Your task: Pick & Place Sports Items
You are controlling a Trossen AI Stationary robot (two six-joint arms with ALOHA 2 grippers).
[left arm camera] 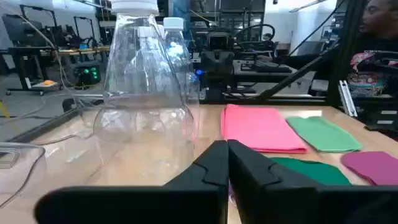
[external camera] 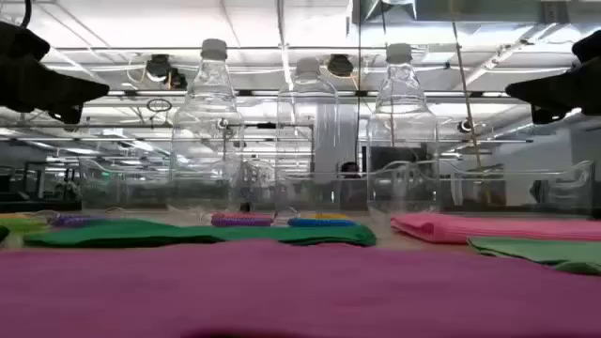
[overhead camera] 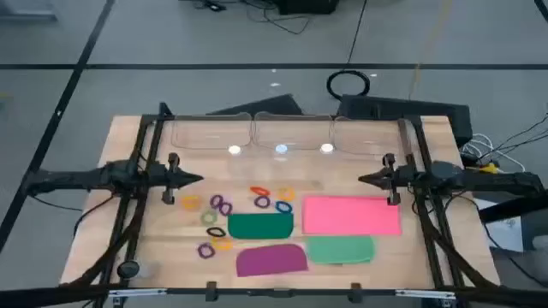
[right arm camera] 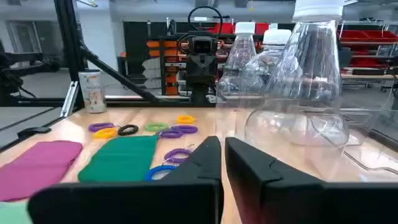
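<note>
Four flat soft pieces lie on the wooden table (overhead camera: 128, 141) between my two arms. Nearest the front edge is the purple piece (overhead camera: 271, 259), with the light green piece (overhead camera: 341, 250) just beside it to the right. Behind those sit the dark green piece (overhead camera: 260, 225) and, to its right, the pink rectangle (overhead camera: 351, 215). Small elastic rings (overhead camera: 221, 205) are scattered to the left of and behind the dark green piece, in purple, orange, blue, green and black; a few lie near the purple piece's left end.

My left gripper (overhead camera: 195, 179) hangs above the table's left side, well apart from the rings, pointing inward. Its two fingers (left arm camera: 208, 165) are closed together with nothing between them. My right gripper (overhead camera: 365, 179) mirrors it on the right side, above the far edge of the pink rectangle, its fingers (right arm camera: 205, 155) also pressed together and holding nothing.

Farther back, three clear plastic bottles (external camera: 208, 131) with white caps stand in a row along the table's rear edge. Beyond the table, a person (left arm camera: 376, 37) is seated at the side.
</note>
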